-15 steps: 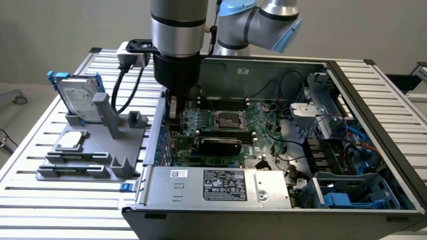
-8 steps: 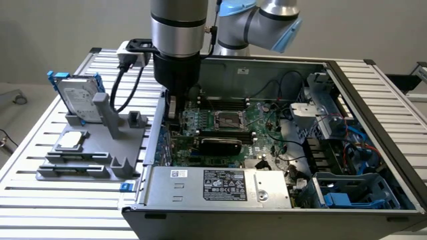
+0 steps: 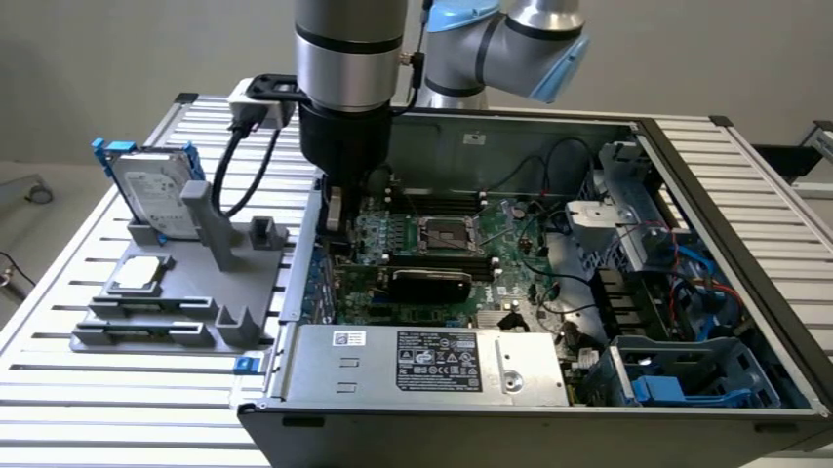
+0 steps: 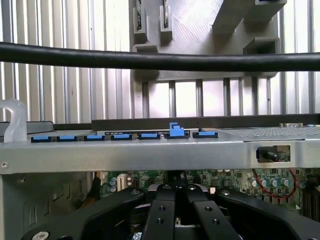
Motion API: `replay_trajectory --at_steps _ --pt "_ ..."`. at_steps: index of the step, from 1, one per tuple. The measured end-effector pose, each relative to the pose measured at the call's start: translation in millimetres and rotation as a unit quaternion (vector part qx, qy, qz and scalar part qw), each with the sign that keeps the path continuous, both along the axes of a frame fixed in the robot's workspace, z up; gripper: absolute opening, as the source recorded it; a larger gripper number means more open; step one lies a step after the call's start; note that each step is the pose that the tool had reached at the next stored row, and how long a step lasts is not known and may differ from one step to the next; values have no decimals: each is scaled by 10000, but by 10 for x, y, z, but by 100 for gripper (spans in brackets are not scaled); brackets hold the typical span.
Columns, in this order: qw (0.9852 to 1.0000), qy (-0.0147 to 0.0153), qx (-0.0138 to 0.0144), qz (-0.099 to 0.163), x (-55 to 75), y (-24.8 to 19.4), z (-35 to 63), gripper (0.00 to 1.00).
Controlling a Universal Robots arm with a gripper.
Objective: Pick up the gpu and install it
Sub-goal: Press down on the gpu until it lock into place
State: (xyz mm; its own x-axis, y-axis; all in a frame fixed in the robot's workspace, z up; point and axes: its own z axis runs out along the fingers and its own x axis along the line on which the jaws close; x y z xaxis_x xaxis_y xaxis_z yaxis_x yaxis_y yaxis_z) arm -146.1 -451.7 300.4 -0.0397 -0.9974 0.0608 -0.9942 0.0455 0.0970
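The claw hangs low inside the open computer case, by the case wall on the exterior view's left, above the motherboard. Its 2 fingers look clenched together with nothing visible between them. The gpu stands on edge on the motherboard, long axis across the case (toward the power supply), just beside the claw.

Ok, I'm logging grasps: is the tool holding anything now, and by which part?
It cannot be told. The tool is down inside the case beside the gpu, but its tip is hidden there, so no hold can be confirmed.
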Motion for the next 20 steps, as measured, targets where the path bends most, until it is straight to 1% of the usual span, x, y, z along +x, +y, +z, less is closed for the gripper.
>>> replay_trajectory --at_steps 3,8,13,20 --pt "10000 6 -37 -42 8 0 2 11" --pt "9999 18 -69 -141 19 0 4 11" --pt "9993 24 -75 -379 21 1 5 11" --pt "9969 41 -79 -782 20 0 4 11"
